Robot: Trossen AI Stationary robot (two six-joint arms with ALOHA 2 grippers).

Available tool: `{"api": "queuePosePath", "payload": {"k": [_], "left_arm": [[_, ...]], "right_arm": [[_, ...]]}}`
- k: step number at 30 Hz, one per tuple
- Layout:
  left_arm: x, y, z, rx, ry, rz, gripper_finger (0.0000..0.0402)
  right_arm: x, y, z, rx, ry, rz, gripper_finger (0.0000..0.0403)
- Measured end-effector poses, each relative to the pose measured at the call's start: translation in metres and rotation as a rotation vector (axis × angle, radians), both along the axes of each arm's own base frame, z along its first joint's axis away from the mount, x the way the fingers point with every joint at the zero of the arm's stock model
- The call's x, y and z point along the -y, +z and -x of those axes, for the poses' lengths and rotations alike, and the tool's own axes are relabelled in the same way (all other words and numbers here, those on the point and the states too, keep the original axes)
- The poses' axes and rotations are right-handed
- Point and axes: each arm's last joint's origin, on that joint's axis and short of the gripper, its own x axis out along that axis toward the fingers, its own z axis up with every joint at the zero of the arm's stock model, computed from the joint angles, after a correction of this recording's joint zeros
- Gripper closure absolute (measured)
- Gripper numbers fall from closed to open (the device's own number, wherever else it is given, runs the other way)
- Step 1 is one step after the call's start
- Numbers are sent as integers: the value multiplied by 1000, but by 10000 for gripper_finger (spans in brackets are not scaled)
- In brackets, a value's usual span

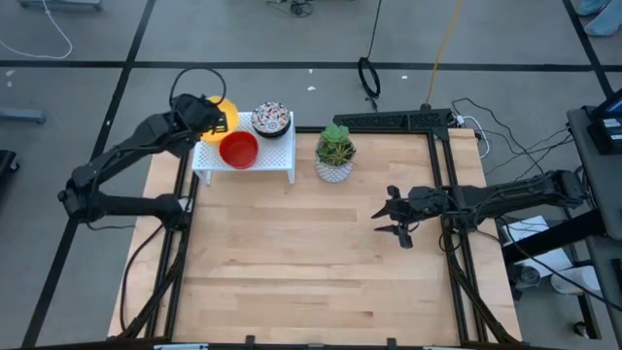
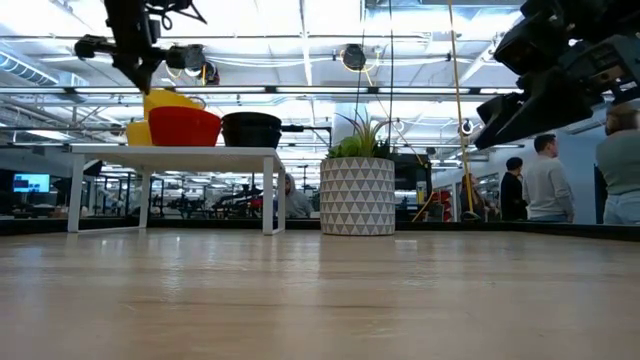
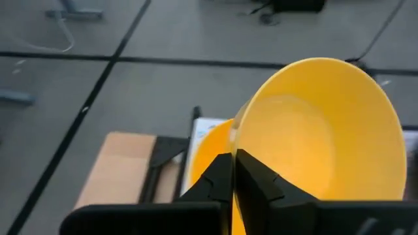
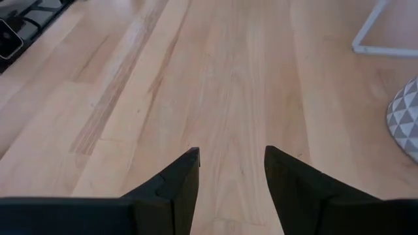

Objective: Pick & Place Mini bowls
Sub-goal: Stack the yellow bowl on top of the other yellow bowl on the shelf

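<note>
Overhead, pale wood table [image 1: 311,262], left hand [image 1: 216,117] grasping yellow bowl [image 1: 225,110], right hand [image 1: 397,219] released

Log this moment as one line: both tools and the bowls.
left tool: shut on yellow bowl rim, above white rack | right tool: open, empty, over table | red bowl: on rack

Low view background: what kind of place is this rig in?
Probably a large open robotics lab or workshop. Behind the wooden table the low view shows an industrial ceiling with exposed pipes and strip lights, people standing at the right, and more benches and monitors further back.
</note>
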Motion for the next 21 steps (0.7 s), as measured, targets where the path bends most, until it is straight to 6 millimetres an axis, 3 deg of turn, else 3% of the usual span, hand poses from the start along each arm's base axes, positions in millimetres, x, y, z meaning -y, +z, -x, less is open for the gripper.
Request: {"api": "queuePosePath", "payload": {"k": [17, 21], "left_arm": [[-7, -4, 14, -13, 80, 56, 396], [-8, -4, 14, -4, 62, 83, 379]], "right_arm": [[0, 7, 4, 49, 5, 6, 243], [0, 7, 4, 49, 5, 6, 243]]}}
